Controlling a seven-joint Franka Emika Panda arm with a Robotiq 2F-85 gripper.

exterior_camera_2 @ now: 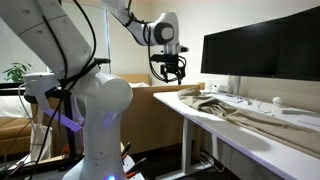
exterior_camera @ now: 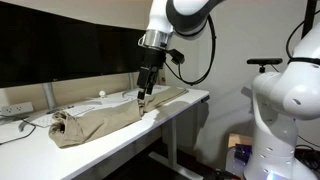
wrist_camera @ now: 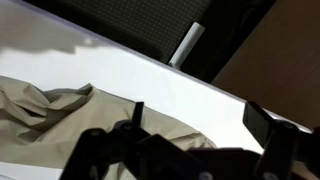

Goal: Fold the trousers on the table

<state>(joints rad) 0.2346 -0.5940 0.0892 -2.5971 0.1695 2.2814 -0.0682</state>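
Observation:
Khaki trousers [exterior_camera: 100, 118] lie spread lengthwise on the white table [exterior_camera: 190, 98], bunched at one end. They also show in an exterior view [exterior_camera_2: 232, 108] and at the left of the wrist view [wrist_camera: 50, 110]. My gripper [exterior_camera: 141, 93] hangs over the leg end of the trousers near the table's end. In an exterior view [exterior_camera_2: 172, 70] it is a little above the cloth. In the wrist view the gripper [wrist_camera: 200, 120] is open, its two fingers wide apart with nothing between them, over the cloth's edge and bare table [wrist_camera: 190, 90].
A large dark monitor [exterior_camera: 60, 40] [exterior_camera_2: 260, 45] stands along the back of the table, its stand [wrist_camera: 188, 45] showing in the exterior views. A power strip [exterior_camera: 12, 106] and cables lie at the far end. My own white arm [exterior_camera: 290, 100] stands beside the table.

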